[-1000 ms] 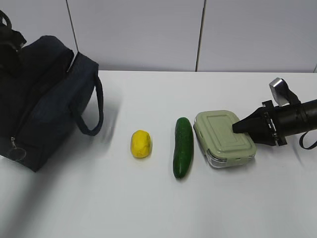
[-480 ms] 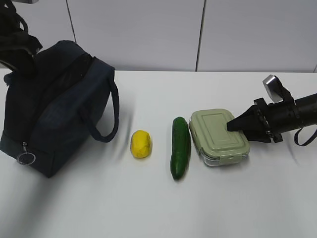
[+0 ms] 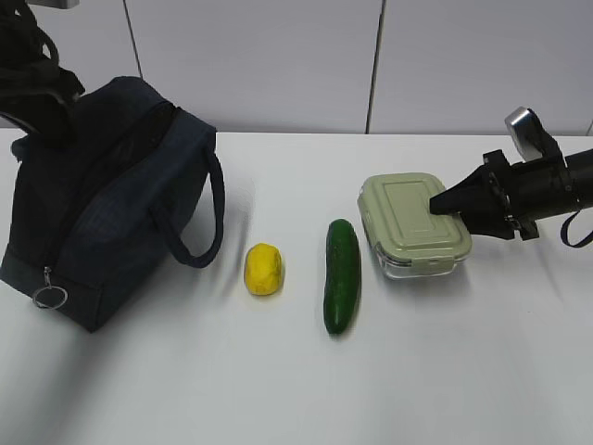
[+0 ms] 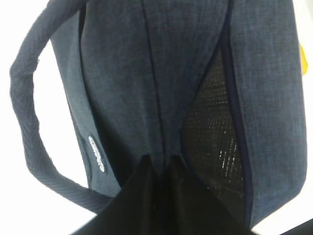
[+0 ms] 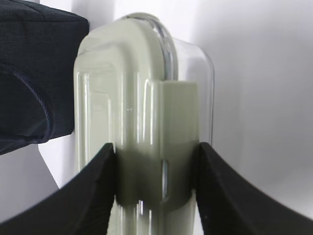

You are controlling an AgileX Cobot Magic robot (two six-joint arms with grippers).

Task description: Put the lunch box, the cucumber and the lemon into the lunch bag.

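The dark navy lunch bag stands at the left with one loop handle hanging toward the middle. My left gripper is shut on a fold of fabric at the bag's top, beside a black mesh pocket; in the exterior view its arm sits above the bag. The lunch box, clear with a sage-green lid, is at the right. My right gripper is shut on its near end, one finger on each side. The cucumber and the yellow lemon lie on the table between bag and box.
The white table runs to a pale panelled wall behind. A metal ring pull hangs at the bag's front lower corner. In the right wrist view the bag shows beyond the box.
The bag has been pulled right by my left gripper. My right gripper has carried the lunch box up and away from the cucumber.
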